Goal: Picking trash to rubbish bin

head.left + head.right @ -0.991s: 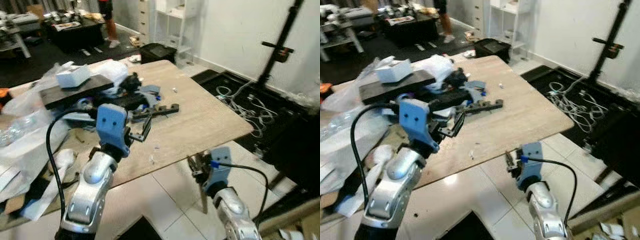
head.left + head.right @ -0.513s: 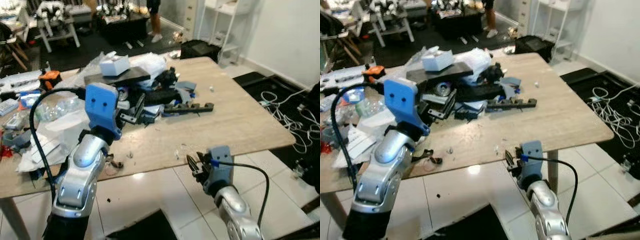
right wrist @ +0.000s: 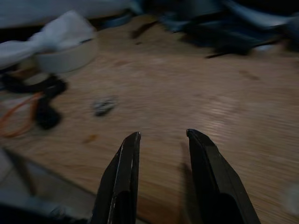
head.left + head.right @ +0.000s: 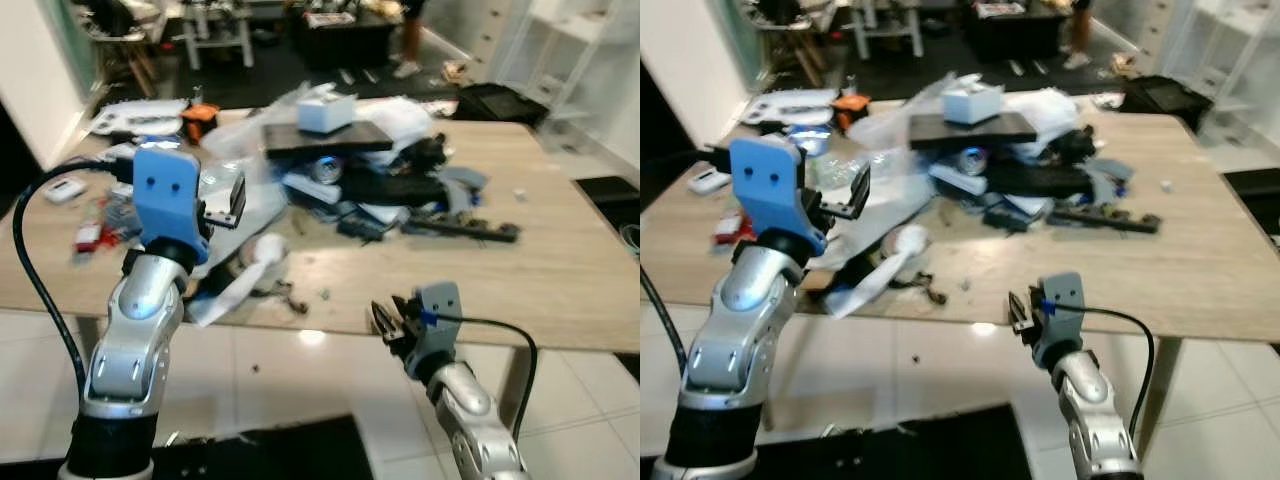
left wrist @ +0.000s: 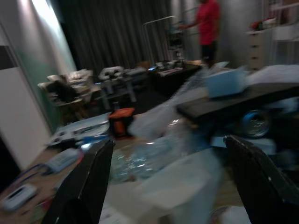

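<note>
Clutter covers a wooden table (image 4: 560,285): papers and an orange item (image 4: 200,115) at the left, plastic wrap (image 4: 235,190) beside them, then a dark board (image 4: 325,137) carrying a white box (image 4: 327,112), and a black strip (image 4: 465,228) further right. Left gripper (image 4: 232,200) hovers over the wrap, fingers wide apart, empty. Right gripper (image 4: 388,322) sits at the near edge, fingers (image 3: 122,182) parted, empty. White crumpled trash (image 4: 245,275) lies between them.

Head stereo pair: high, looking forward and down over the wooden table (image 4: 560,290); both eyes share the clutter pile (image 4: 1020,170).
Left wrist view: low, level across the tabletop toward a distant person (image 5: 207,23).
Right wrist view: close above the table edge, facing the pile.
</note>
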Motion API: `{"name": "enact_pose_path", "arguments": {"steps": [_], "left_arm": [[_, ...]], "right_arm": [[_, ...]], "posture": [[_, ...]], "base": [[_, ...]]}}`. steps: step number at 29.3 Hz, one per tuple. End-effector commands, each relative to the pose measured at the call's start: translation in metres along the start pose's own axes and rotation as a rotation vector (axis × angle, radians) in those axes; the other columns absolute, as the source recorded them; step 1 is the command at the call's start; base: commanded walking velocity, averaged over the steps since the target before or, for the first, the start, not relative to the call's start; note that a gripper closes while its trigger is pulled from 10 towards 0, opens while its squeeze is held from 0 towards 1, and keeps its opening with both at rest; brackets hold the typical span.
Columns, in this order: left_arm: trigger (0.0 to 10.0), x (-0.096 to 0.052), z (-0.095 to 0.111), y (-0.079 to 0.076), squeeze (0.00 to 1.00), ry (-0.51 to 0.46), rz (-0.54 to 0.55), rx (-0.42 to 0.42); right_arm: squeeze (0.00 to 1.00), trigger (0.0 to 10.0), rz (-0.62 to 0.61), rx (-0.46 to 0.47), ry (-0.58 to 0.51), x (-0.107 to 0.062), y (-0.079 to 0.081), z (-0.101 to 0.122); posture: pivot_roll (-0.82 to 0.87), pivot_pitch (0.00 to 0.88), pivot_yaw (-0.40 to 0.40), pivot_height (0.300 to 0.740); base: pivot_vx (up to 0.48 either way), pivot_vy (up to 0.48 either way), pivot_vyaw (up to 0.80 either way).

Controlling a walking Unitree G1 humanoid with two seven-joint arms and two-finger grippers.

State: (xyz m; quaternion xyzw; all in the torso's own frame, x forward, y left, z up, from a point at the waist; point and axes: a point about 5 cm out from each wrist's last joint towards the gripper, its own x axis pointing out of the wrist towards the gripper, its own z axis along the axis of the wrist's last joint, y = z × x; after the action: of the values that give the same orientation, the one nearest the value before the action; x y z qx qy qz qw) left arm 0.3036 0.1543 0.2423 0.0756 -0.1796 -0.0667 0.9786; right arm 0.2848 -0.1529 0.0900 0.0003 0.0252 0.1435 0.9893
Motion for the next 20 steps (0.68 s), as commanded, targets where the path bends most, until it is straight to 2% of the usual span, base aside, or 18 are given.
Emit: {"name": "enact_pose_path", "arguments": {"steps": [1, 5, 7, 12, 20], "left_arm": [[10.0, 0.002, -0.006, 0.007, 0.00, 0.047, 0.041, 0.035], [10.0, 0.002, -0.010, 0.018, 0.00, 0.086, 0.105, 0.052], [10.0, -0.004, -0.021, 0.034, 0.00, 0.172, 0.183, 0.046], [10.0, -0.012, -0.029, 0.044, 0.00, 0.234, 0.244, 0.042], [10.0, -0.009, -0.027, 0.036, 0.00, 0.227, 0.210, 0.049]], "right_arm": [[0.00, 10.0, -0.004, 0.010, 0.026, -0.002, -0.001, -0.005], [0.00, 10.0, -0.005, 0.010, 0.029, -0.002, -0.002, -0.005], [0.00, 10.0, -0.047, 0.049, 0.036, -0.003, -0.007, -0.007], [0.00, 10.0, -0.047, 0.059, 0.038, -0.003, -0.008, -0.006], [0.00, 10.0, -0.048, 0.067, 0.051, -0.003, -0.008, -0.007]], "posture": [[0.05, 0.072, 0.024, 0.740], [0.05, 0.072, 0.024, 0.740], [0.06, 0.084, 0.015, 0.740], [0.06, 0.094, 0.013, 0.740], [0.05, 0.099, 0.013, 0.740]], "base": [[0.000, 0.000, 0.80], [0.000, 0.000, 0.80], [0.000, 0.000, 0.00], [0.000, 0.000, 0.00], [0.000, 0.000, -0.69]]}}
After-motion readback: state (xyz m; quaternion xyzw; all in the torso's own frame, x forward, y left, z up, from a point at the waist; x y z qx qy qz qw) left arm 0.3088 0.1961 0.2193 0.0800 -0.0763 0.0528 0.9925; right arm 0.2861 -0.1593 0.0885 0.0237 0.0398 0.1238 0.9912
